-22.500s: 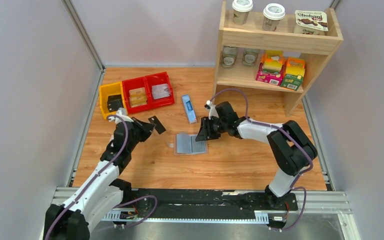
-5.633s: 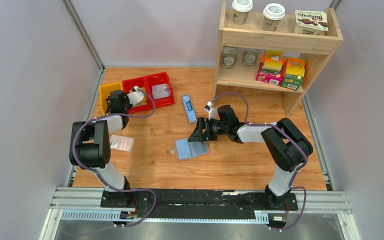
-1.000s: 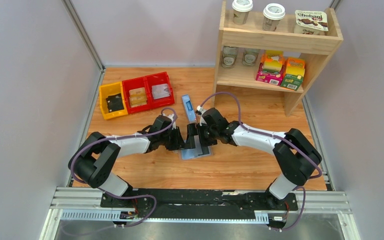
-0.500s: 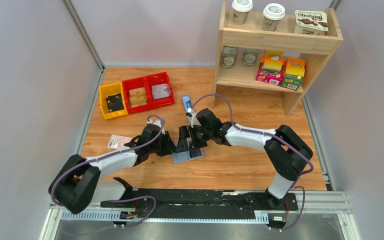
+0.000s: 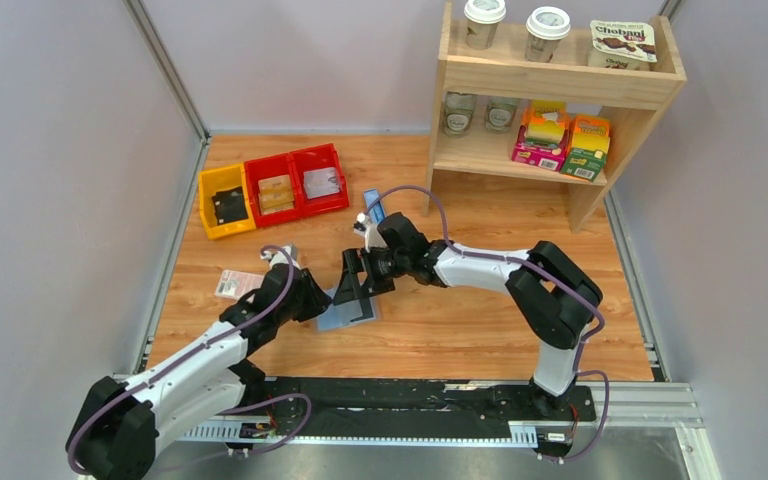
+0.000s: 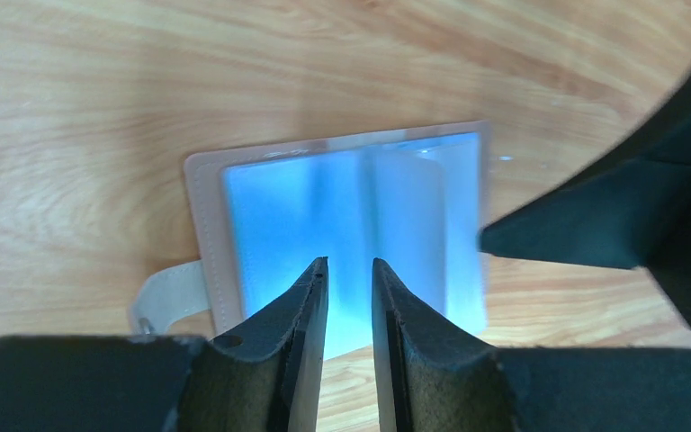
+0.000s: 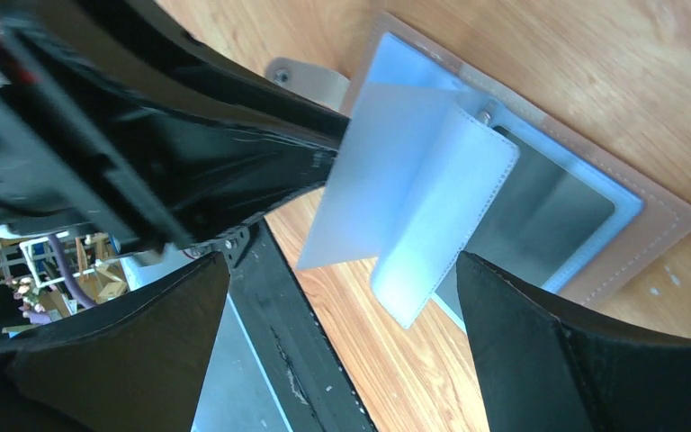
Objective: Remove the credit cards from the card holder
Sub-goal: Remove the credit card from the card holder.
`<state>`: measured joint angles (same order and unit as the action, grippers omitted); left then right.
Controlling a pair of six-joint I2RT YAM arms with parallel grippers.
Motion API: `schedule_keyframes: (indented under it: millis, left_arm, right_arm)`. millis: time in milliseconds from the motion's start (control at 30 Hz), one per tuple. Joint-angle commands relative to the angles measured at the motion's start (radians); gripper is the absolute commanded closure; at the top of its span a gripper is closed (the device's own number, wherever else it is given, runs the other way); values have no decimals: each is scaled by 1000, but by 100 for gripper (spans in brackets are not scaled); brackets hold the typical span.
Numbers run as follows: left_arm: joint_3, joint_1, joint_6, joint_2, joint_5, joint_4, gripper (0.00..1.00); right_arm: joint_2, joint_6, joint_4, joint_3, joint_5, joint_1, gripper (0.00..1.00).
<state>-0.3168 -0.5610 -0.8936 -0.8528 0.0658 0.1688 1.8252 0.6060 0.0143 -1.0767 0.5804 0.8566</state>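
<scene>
Lying open on the wooden surface [image 5: 440,320] between the two arms, the card holder [image 5: 345,318] faces up with its pale blue lining showing inside a tan border. Its snap tab [image 6: 164,295] projects flat from the edge nearest the left claw [image 6: 349,270].

Left claw: low over the holder's middle, fingers narrowly parted, with pale lining visible through the gap. Its tip meets the edge of a pale inner leaf [image 7: 432,198] that stands raised from the fold. Whether it presses that leaf cannot be determined.

Right claw [image 7: 342,265]: spread wide, straddling the holder from above and gripping nothing.

One dark credit card [image 7: 544,211] sits in the slot of the half away from the snap tab, partly covered by the raised leaf.

A pink-and-white packet [image 5: 237,285] lies left of the holder, apart from it. A long blue box [image 5: 371,203] lies beyond the right arm.
</scene>
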Motion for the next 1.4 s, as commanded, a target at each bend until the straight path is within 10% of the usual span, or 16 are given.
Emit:
schedule_keyframes:
  millis: [0, 400, 733, 1367]
  left_arm:
    - [-7, 4, -31, -32, 77, 113, 68]
    - [-53, 9, 38, -457, -141, -162, 74]
    - [-82, 9, 15, -476, -264, -405, 76]
    - [-157, 19, 44, 99, 255, 317, 65]
  right_arm:
    - [12, 38, -103, -57, 64, 12, 0]
    - [40, 63, -143, -55, 88, 21, 0]
    - [-18, 55, -168, 15, 73, -1, 0]
    - [121, 31, -181, -72, 84, 9, 0]
